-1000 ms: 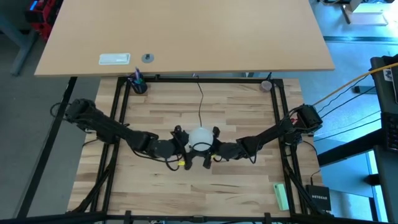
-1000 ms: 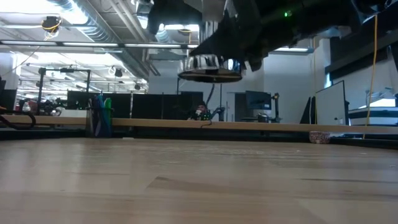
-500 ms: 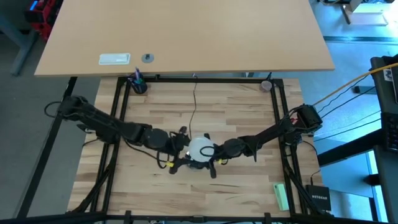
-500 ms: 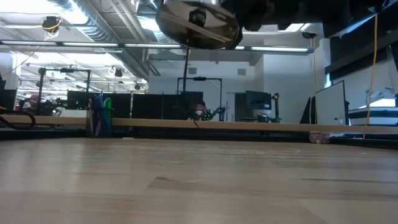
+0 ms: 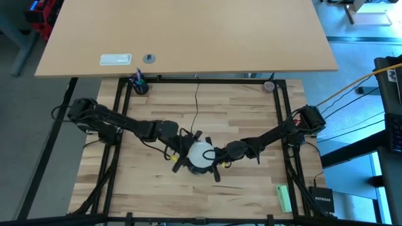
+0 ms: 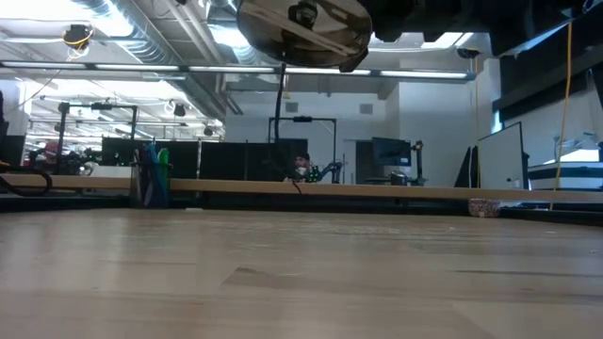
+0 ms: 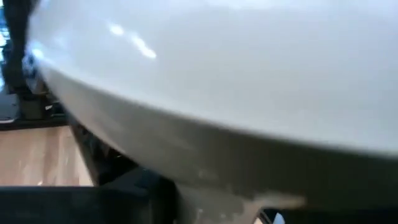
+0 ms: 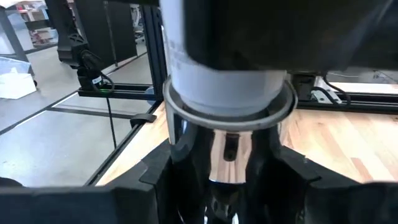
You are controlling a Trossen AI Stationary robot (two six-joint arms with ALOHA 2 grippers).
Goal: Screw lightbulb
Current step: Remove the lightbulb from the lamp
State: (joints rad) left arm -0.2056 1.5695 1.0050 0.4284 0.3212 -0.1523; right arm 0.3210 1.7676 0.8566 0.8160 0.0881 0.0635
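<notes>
The frosted white lightbulb (image 5: pixel 201 154) sits on top of the round silver socket (image 6: pixel 301 24), both held above the middle of the table. The socket's thin black cord (image 5: pixel 196 107) runs to the far edge. My left gripper (image 5: pixel 188 150) comes in from the left, and the bulb's dome (image 7: pixel 236 74) fills its wrist view. My right gripper (image 5: pixel 217 157) comes in from the right and is shut on the socket (image 8: pixel 233 149). Seen from table height, the socket is tilted and shows its underside. My left gripper has closed around the lightbulb from the table's left, about level, low on the dome near its taper (image 7: pixel 205 186). The bulb itself hides where the fingers meet it. My right gripper pinches the socket's silver body (image 8: pixel 214 158) between its two fingers (image 8: pixel 165 180), level from the table's right. The socket is lifted clear and tilted, with the bulb's white neck (image 8: pixel 224 81) standing in its top.
A cup of pens (image 5: pixel 139 85) stands at the far left corner and a small roll (image 5: pixel 269 86) at the far right. A green object (image 5: pixel 284 198) lies near the front right. Black frame rails (image 5: pixel 119 125) run along both sides. The cord hangs slack (image 6: pixel 281 89).
The bulb and socket have moved toward the near edge in my right gripper and tipped, so the socket's underside now faces the low camera. My left gripper has rolled its wrist, swung round the bulb's left side and closed in on it.
</notes>
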